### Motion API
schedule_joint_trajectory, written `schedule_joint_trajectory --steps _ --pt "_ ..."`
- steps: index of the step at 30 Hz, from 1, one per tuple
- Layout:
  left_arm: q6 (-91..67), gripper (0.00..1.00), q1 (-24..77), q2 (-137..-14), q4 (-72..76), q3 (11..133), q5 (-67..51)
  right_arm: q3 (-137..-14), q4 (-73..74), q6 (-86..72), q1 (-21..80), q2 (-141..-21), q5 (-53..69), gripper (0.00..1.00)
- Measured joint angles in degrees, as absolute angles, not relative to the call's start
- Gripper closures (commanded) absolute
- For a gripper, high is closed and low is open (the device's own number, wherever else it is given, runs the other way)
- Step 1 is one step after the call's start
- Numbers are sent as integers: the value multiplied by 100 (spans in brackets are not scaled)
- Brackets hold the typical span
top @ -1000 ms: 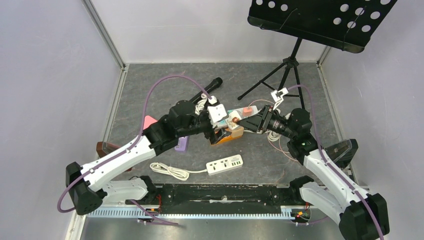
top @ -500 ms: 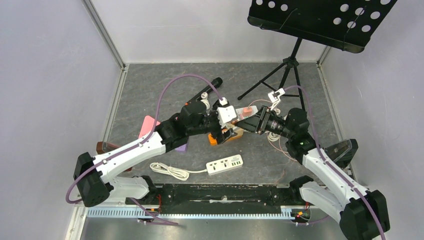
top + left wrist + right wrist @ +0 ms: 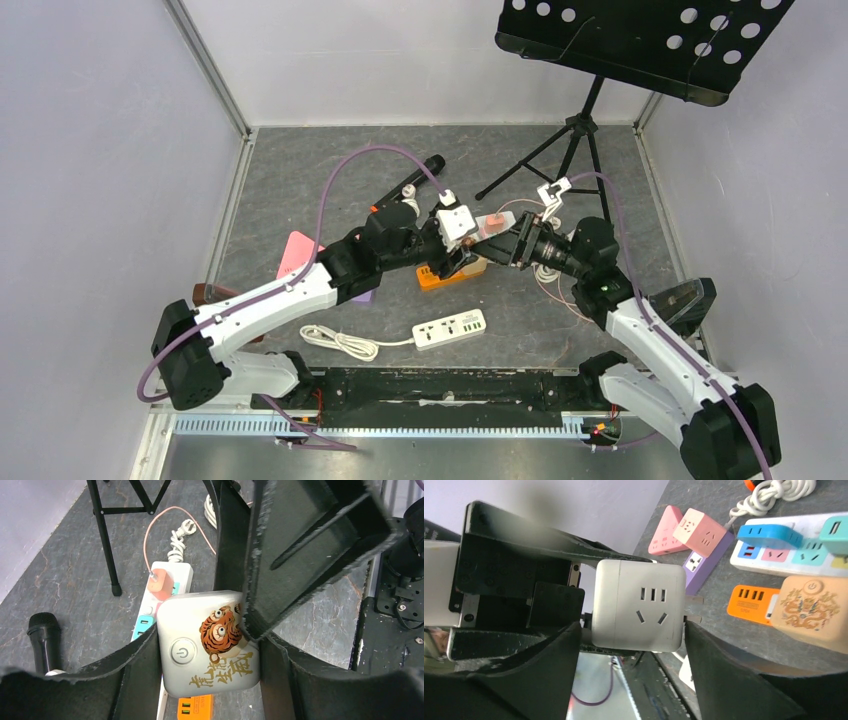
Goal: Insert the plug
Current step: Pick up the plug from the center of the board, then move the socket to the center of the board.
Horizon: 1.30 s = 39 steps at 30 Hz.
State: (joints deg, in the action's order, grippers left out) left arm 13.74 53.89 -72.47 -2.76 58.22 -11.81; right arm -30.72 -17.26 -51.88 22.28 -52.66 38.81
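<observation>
The plug (image 3: 207, 642) is a white cube with a tiger picture and a power button. It hangs in the air between both grippers. My left gripper (image 3: 209, 652) is shut on it, with a finger against each side. In the right wrist view the plug (image 3: 639, 605) shows its socket face, and its metal prongs point right. My right gripper (image 3: 631, 630) stands open around it with a narrow gap on each side. In the top view the left gripper (image 3: 462, 252) and right gripper (image 3: 492, 243) meet above an orange power strip (image 3: 440, 278).
Under the grippers lie a white power strip (image 3: 172, 572) with blue and teal adapters and a pink plug (image 3: 160, 580), the orange power strip (image 3: 751, 602) bearing a peach cube (image 3: 811, 612), and a purple strip (image 3: 701, 562). Another white strip (image 3: 450, 328) lies nearer. A microphone (image 3: 420, 172) and a music stand (image 3: 570, 140) stand behind.
My left arm has swung right to the plug and its jaws have closed onto it. The right gripper's jaws have widened off the plug; that arm has barely moved.
</observation>
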Motion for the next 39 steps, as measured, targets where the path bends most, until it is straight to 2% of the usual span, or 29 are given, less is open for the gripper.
schedule_joint_trajectory --steps 2,6,13,16,17,22,25,32,39 --pt "1374 98 5389 -7251 -287 5798 -1164 -3072 -1647 -5144 2228 -5181 3865 10" --pt "1376 98 5389 -7249 -360 5708 -923 -3072 -1380 -4943 2228 -4866 3695 12" --pt "1219 98 5398 -7107 -1081 5579 -392 -3033 -397 -4309 2228 -4163 3286 37" --pt "950 98 5398 -6960 -1577 5577 -530 -2779 368 -3785 2228 -4058 3052 41" --pt "862 98 5398 -6930 -1702 5577 -624 -2681 589 -3638 2228 -4058 2987 39" --pt "493 98 5406 -6858 -2163 5483 -851 -1994 1546 -2790 2250 -4115 2794 17" --pt "200 98 5408 -6794 -2366 5413 -764 -1699 1603 -2349 2410 -4115 2751 11" --pt "-386 98 5408 -6117 -2757 5417 246 -1579 775 -1542 3721 -4576 2300 9" --pt "-836 98 5406 -5245 -3291 5697 1192 -2152 318 -729 4906 -5413 1466 9"
